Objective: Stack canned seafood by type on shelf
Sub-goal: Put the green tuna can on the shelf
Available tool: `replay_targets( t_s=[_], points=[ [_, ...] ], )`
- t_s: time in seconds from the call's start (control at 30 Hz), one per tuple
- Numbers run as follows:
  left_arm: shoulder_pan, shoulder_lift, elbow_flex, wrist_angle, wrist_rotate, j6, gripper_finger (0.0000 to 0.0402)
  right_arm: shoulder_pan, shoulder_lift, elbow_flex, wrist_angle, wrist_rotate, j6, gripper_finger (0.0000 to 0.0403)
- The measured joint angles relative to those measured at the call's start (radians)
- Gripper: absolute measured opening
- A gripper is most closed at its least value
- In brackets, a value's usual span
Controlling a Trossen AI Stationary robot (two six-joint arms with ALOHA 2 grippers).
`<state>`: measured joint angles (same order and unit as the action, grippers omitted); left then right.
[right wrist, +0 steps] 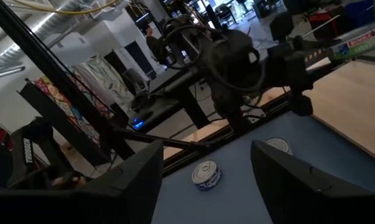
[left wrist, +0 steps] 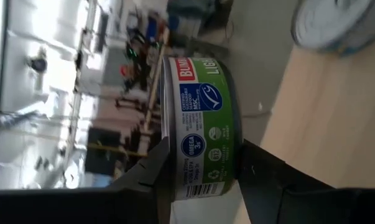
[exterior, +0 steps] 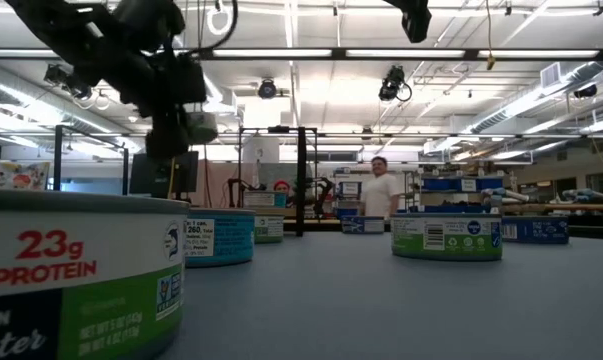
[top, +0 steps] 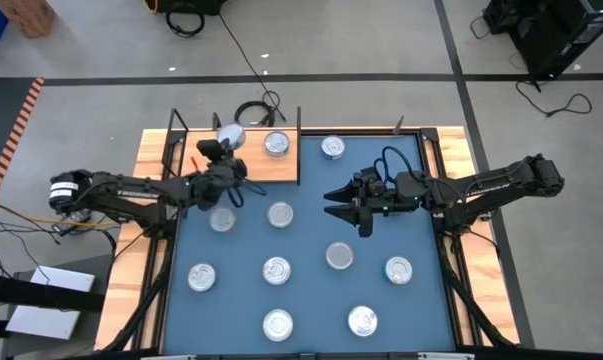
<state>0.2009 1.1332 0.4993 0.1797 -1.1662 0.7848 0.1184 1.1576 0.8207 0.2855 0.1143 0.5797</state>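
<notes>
High view first: my left gripper hangs above the left half of the light-brown rectangular wooden shelf board, at the far-left corner of the large blue table mat. My two dark fingers pinch a low round silver tin with a green and blue paper label. I have it by its flat ends, one finger on each face, so the tin is about upright: its short axis runs roughly up and down between my fingers and its shiny round lid faces mostly upward. In the low view the same tin shows up in the air, clear of the mat.

One more silver tin with a ribbed, shiny lid lies flat on the board, just right of my left gripper, lid up. Thin black metal uprights stand at the board's corners.

My right gripper hovers over the middle of the mat, fingers spread wide and holding nothing, pointing left.

Nine other flat round tins sit loose on the smooth blue mat, all upright with lids up, well apart from each other. A black looped cable lies on the grey floor just beyond the board.
</notes>
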Motion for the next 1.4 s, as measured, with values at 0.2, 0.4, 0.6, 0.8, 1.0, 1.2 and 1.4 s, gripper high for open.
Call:
replay_targets(
  t_s=[0.2,0.4,0.6,0.8,1.0,1.2,1.4],
  points=[
    [0.088,0.002,0.065,-0.323,0.1,-0.32,0.0145,0.0,0.0,0.0,-0.005,0.0,-0.002,0.0248],
    [0.161,0.042,0.088,-0.412,0.098,-0.412,0.0145,0.0,0.0,0.0,-0.005,0.0,-0.008,0.0248],
    [0.221,0.117,0.09,-0.433,0.097,-0.414,0.0145,0.0,0.0,0.0,-0.008,0.0,-0.014,0.0248],
    [0.273,0.173,0.09,-0.446,0.115,-0.417,0.0145,0.0,0.001,0.0,-0.011,0.0,-0.014,0.0248],
    [0.316,0.179,0.091,-0.511,0.194,-0.465,0.0145,0.0,0.001,0.0,-0.011,0.0,-0.012,0.0248],
    [0.33,0.179,0.125,-0.648,0.246,-0.586,0.0145,0.0,0.001,0.0,-0.011,0.0,-0.012,0.0248],
    [0.33,0.179,0.143,-0.68,0.267,-0.607,0.0166,0.0,0.001,0.0,-0.012,0.0,-0.012,0.0248]
  ],
)
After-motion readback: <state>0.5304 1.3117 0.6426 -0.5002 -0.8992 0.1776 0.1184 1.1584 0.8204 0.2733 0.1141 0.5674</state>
